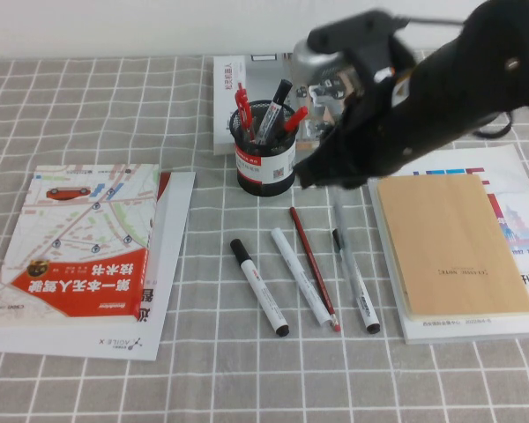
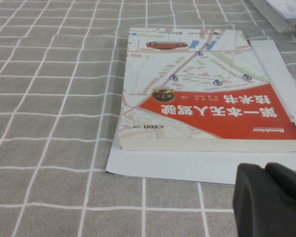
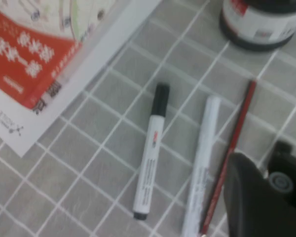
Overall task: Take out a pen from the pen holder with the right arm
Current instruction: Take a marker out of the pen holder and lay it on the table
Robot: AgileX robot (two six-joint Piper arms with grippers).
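High view: right gripper [image 1: 310,173] hovers just right of the holder [image 1: 264,172], upper centre, a clear pen hanging from it, pens [image 1: 263,113] inside, one already taken out, next lay it on the cloth beside the other pens; left gripper [image 2: 269,200], fingers pressed together, empty, parked beside the book [image 2: 207,89].

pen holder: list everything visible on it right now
The pen holder is a black mesh cylinder with a red-and-white label band, upright on the checked cloth, in front of a white box. Red pens and a black-capped marker stick out of it. The right gripper hangs close at its right side, contact unclear; the left gripper is by the book.
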